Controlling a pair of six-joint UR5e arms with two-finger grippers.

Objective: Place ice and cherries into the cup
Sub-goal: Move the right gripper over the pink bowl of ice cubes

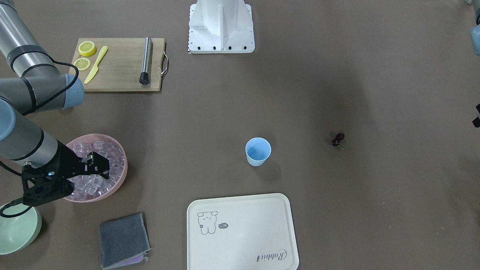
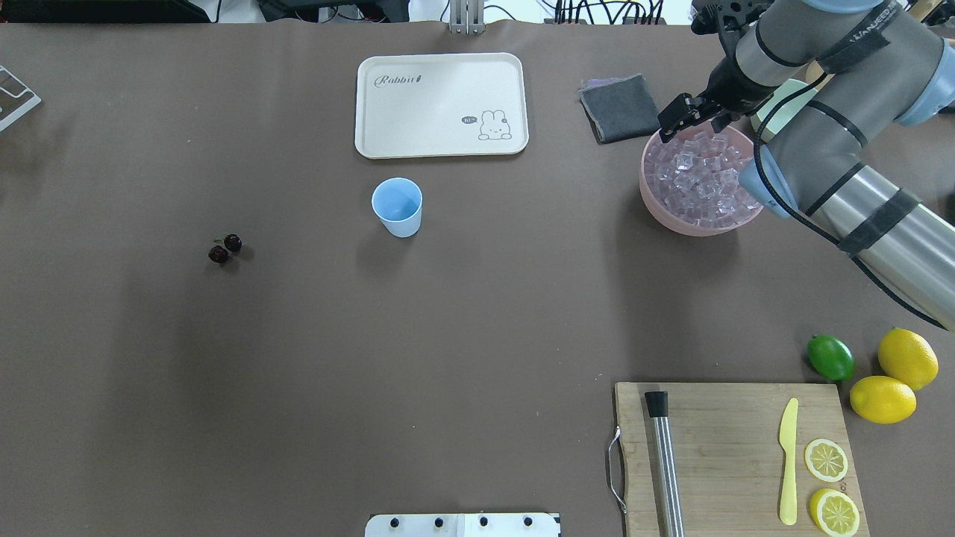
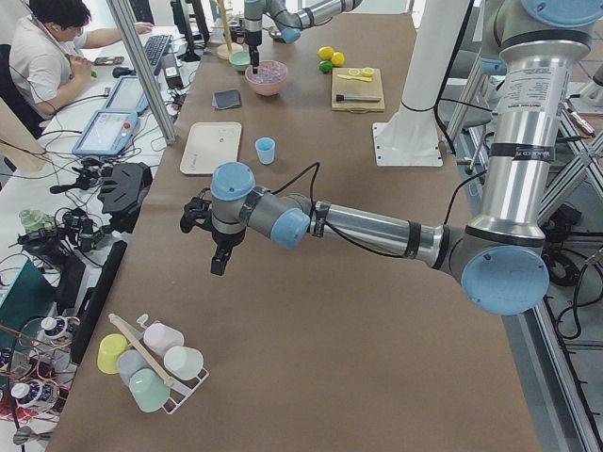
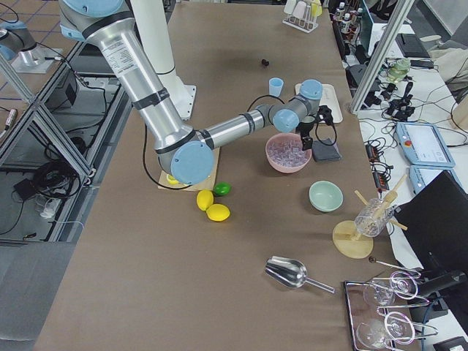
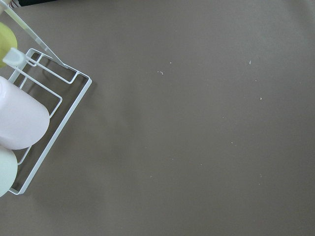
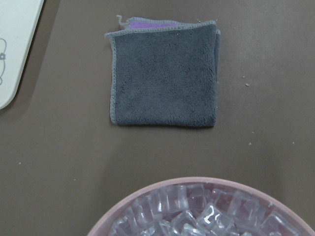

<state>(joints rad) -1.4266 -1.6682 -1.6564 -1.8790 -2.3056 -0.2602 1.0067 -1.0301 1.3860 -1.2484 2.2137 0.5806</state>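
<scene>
The ice (image 2: pixel 701 175) is a heap of clear cubes in a wide pink bowl (image 2: pixel 656 209) at the table's right side. It also shows in the front view (image 1: pixel 112 152) and in the right wrist view (image 6: pixel 197 214). My right gripper (image 2: pixel 690 123) hangs over the far rim of that bowl, jaws apart and empty; in the front view the right gripper (image 1: pixel 103 167) sits just above the cubes. The light blue cup (image 2: pixel 398 206) stands upright and empty mid-table. The dark cherries (image 2: pixel 224 248) lie on the table left of it. My left gripper (image 3: pixel 215 247) hovers far off; it is open and empty.
A cream tray (image 2: pixel 440 104) lies beyond the cup. A grey cloth (image 2: pixel 619 108) lies beside the pink bowl, and a pale green bowl (image 1: pixel 18 228) stands beyond it. A cutting board (image 2: pixel 731 447) with knife, muddler and lemon slices, a lime (image 2: pixel 830 357) and lemons sit near right. A cup rack (image 5: pixel 29 113) lies under the left wrist.
</scene>
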